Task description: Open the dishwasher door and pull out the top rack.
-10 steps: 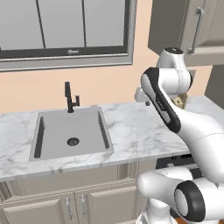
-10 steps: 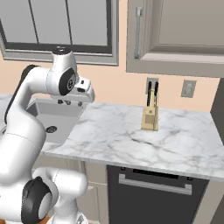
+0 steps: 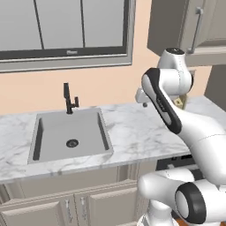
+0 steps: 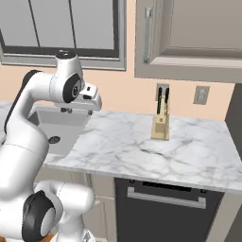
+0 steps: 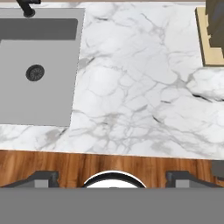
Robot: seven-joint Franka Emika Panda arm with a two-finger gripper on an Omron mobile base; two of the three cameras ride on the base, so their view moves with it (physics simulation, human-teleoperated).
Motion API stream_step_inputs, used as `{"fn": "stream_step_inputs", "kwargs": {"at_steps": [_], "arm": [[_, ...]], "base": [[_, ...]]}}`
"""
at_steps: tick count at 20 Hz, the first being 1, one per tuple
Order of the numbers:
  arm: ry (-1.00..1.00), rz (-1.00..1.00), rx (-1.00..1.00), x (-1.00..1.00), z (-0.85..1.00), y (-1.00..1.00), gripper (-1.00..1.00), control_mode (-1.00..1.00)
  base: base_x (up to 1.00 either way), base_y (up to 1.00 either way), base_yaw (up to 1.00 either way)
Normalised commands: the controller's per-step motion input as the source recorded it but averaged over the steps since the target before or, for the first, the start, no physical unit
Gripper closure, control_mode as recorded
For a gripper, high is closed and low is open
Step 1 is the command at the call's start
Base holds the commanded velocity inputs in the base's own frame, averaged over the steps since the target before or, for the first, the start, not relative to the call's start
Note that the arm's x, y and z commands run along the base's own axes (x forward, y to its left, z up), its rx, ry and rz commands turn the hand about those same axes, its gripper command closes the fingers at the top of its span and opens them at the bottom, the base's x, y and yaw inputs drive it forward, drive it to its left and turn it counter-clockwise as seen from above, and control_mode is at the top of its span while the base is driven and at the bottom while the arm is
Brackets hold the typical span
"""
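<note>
The dishwasher door (image 4: 165, 215) is a dark panel under the marble counter at the lower right, standing shut, with its grey bar handle (image 4: 165, 196) along the top edge. A dark sliver of the dishwasher door (image 3: 170, 162) also shows beside the arm. The top rack is hidden behind the shut door. My gripper (image 4: 75, 110) hangs high over the counter at the sink's right edge, pointing down, well up and left of the door. In the hand view the gripper (image 5: 111, 177) is open, its fingertips (image 5: 43, 177) wide apart with nothing between them.
A steel sink (image 3: 39, 137) with a black faucet (image 3: 68, 99) lies left of the gripper. A wooden knife block (image 4: 160, 124) stands on the counter by the wall, above the dishwasher. Beige cabinet doors (image 3: 88, 207) sit under the sink, and an upper cabinet (image 4: 189, 38) hangs overhead.
</note>
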Motion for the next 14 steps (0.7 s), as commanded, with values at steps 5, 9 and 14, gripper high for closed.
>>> {"fn": "stream_step_inputs", "kwargs": {"at_steps": [5, 9, 14], "arm": [[0.00, 0.00, 0.00, 0.00, 0.00, 0.00, -1.00, 1.00], [0.00, 0.00, 0.00, 0.00, 0.00, 0.00, -1.00, 1.00], [0.00, 0.00, 0.00, 0.00, 0.00, 0.00, -1.00, 1.00]], "base": [[-0.35, 0.00, -0.37], [-0.25, 0.10, -0.47], [-0.18, 0.29, -0.43]]}}
